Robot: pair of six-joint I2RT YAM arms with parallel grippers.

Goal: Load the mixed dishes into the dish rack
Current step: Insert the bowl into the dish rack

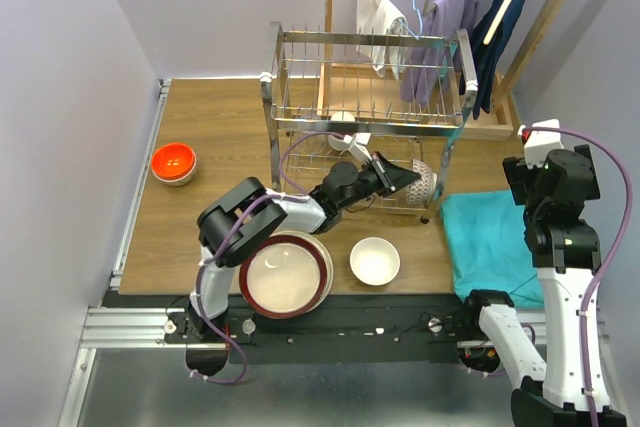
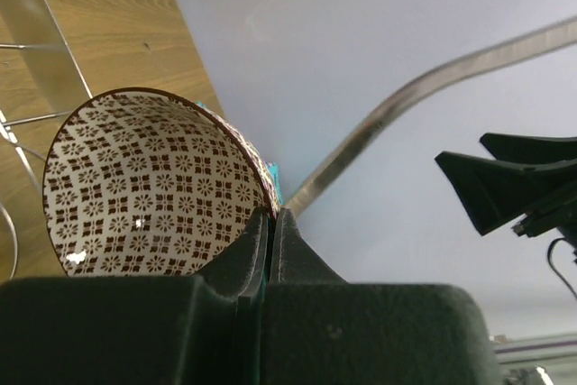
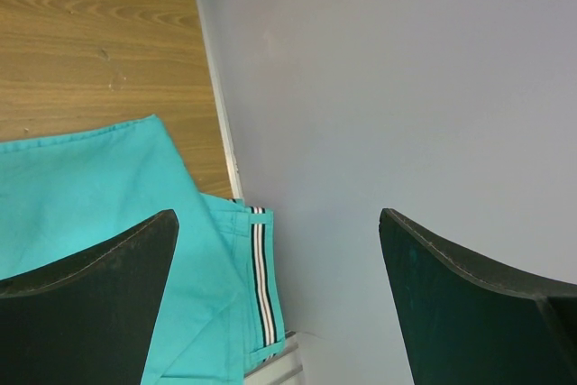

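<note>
My left gripper is shut on the rim of the red-patterned bowl. It holds the bowl on its side at the right end of the dish rack's lower tier. A dark-red-rimmed cream plate and a small pale bowl sit near the table's front edge. An orange bowl rests at the left. A pale cup shows inside the lower tier. My right gripper is open and empty, raised above the teal cloth.
A wooden hanger stand with purple, white and navy cloths stands behind the rack. Walls close in on the left and right. A chrome rack bar crosses just past the held bowl.
</note>
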